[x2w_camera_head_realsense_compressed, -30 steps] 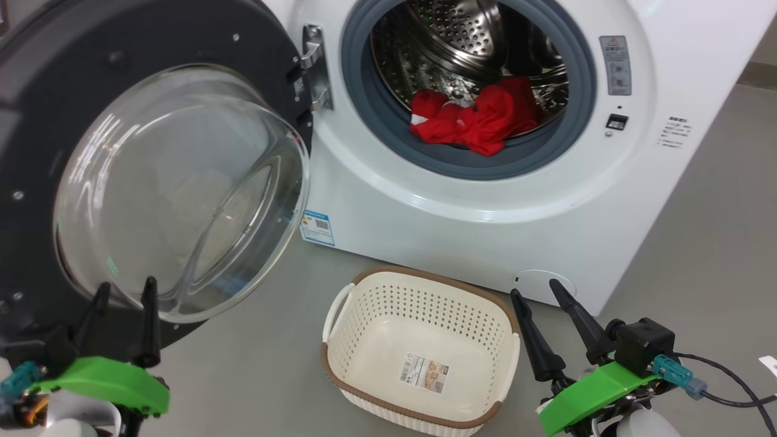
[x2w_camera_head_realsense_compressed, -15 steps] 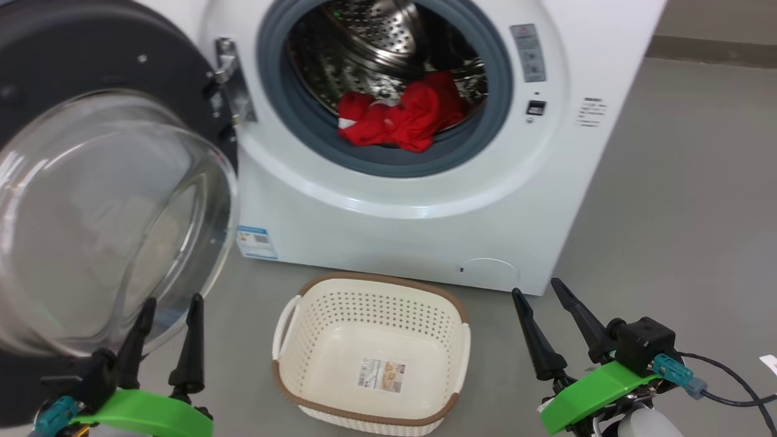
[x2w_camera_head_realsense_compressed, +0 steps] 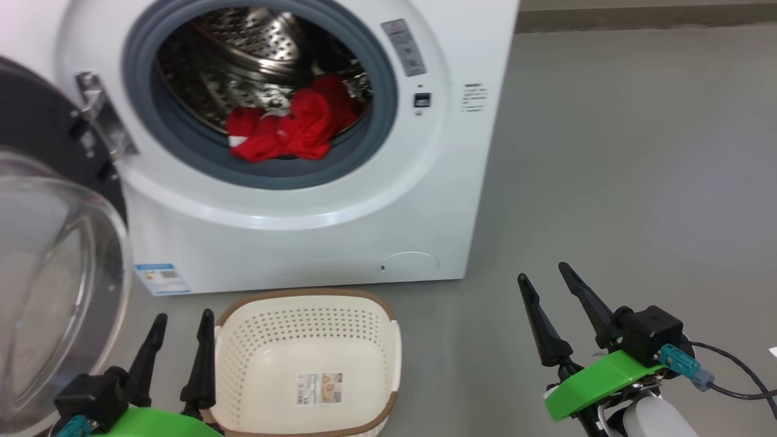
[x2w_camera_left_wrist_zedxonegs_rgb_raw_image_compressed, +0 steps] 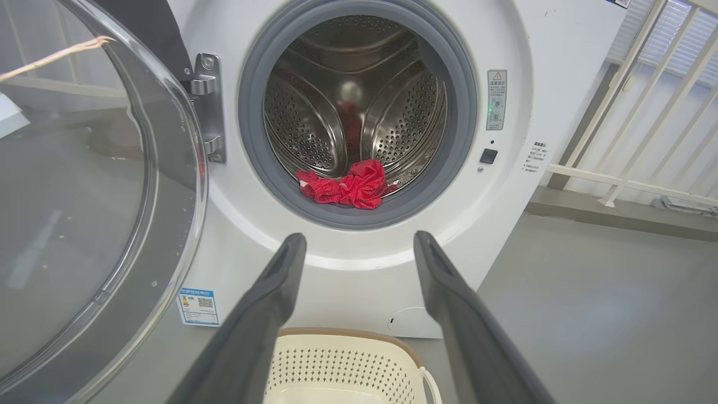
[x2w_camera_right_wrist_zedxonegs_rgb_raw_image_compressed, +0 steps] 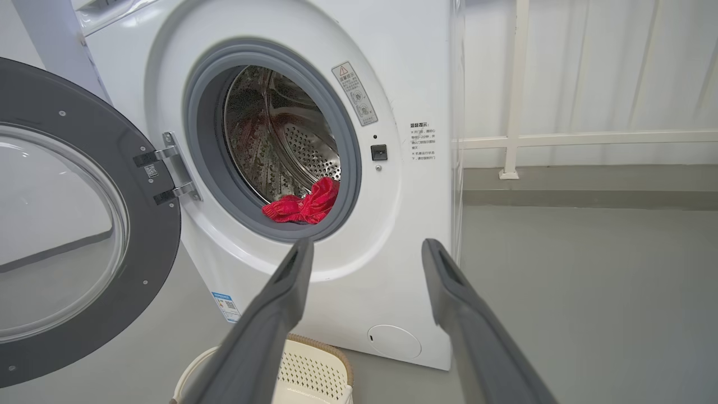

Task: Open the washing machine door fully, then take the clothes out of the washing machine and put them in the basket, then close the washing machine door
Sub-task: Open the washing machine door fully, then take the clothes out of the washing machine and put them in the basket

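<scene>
Red clothes [x2w_camera_head_realsense_compressed: 285, 130] lie at the drum's [x2w_camera_head_realsense_compressed: 243, 42] front lip inside the washing machine [x2w_camera_head_realsense_compressed: 291, 243], its door [x2w_camera_head_realsense_compressed: 54, 273] swung wide open. The basket [x2w_camera_head_realsense_compressed: 303, 295] stands on the floor [x2w_camera_head_realsense_compressed: 607, 182] just before it — left gripper [x2w_camera_head_realsense_compressed: 184, 315] and right gripper [x2w_camera_head_realsense_compressed: 542, 271] both spread, gripping nothing.

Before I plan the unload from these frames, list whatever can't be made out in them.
Bright red bunched clothes: the number of garments can't be told in any view, because the folds hide one another.
Round black-rimmed glass door: cut off by the left edge in the head view.
Cream perforated plastic basket: mostly cut off by the bottom edge in the left wrist view.
White sticker inside the basket and small blue label: print too small to read in the head view.
</scene>
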Available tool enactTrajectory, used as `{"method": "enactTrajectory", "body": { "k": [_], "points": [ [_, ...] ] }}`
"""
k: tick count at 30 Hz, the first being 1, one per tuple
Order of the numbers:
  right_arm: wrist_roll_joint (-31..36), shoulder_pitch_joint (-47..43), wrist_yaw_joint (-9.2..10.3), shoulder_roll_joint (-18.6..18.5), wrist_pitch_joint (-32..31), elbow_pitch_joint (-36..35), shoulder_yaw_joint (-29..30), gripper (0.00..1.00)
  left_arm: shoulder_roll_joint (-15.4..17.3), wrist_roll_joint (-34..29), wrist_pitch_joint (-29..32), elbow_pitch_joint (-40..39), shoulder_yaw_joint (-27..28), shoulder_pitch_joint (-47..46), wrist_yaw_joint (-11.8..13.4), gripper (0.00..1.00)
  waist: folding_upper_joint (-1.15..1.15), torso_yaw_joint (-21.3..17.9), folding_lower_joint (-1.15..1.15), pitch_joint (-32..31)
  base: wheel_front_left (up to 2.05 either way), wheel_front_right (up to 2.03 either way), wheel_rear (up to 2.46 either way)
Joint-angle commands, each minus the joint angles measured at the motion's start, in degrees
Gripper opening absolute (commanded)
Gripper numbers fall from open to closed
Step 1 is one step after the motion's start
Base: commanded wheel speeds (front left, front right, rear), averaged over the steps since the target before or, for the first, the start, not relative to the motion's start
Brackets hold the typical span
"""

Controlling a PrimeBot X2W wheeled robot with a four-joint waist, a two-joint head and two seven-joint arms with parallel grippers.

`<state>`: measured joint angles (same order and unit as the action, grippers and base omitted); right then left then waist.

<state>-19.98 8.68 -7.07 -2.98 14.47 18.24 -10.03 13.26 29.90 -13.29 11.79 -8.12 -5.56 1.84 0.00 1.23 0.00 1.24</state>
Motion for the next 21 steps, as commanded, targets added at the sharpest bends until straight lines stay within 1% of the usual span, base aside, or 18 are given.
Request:
{"method": "enactTrajectory", "body": {
  "k": [1, 4, 9, 16, 21],
  "points": [
    [0.6, 2.2, -0.42, 0.1, 0.5, -1.7, -1.1, 1.00, 1.0, -0.2, -0.6, -1.6, 2.1, -0.9, 0.2, 1.00, 0.00, -3.6, 0.00, 0.5, 0.00, 0.00, 0.00],
    [1.0, 2.4, -0.42, 0.1, 0.5, -1.9, -0.7, 1.00, 0.7, 0.1, -0.9, -1.3, 2.1, -0.6, -0.4, 1.00, 0.00, -5.2, 0.00, 0.8, 0.00, 0.00, 0.00],
    [1.3, 2.5, -0.42, 0.1, 0.5, -2.3, -0.1, 1.00, 0.7, -1.5, -1.3, -0.7, 2.0, -0.3, -0.1, 1.00, 0.00, -6.9, 0.00, 0.9, 0.00, 0.00, 0.00],
    [2.0, 2.1, -0.42, 0.1, 0.5, -2.6, 1.1, 1.00, 0.1, -3.9, -1.6, -1.3, 2.4, 0.5, 0.8, 1.00, 0.00, -7.8, 0.00, 0.6, 0.00, 0.00, 0.00],
    [2.2, 1.9, -0.42, -0.3, 0.5, -2.7, 1.7, 1.00, -0.5, -4.6, -1.7, -1.8, 3.1, 0.9, 0.8, 1.00, 0.00, -7.6, 0.00, 0.3, 0.00, 0.00, 0.00]
  ]
}}
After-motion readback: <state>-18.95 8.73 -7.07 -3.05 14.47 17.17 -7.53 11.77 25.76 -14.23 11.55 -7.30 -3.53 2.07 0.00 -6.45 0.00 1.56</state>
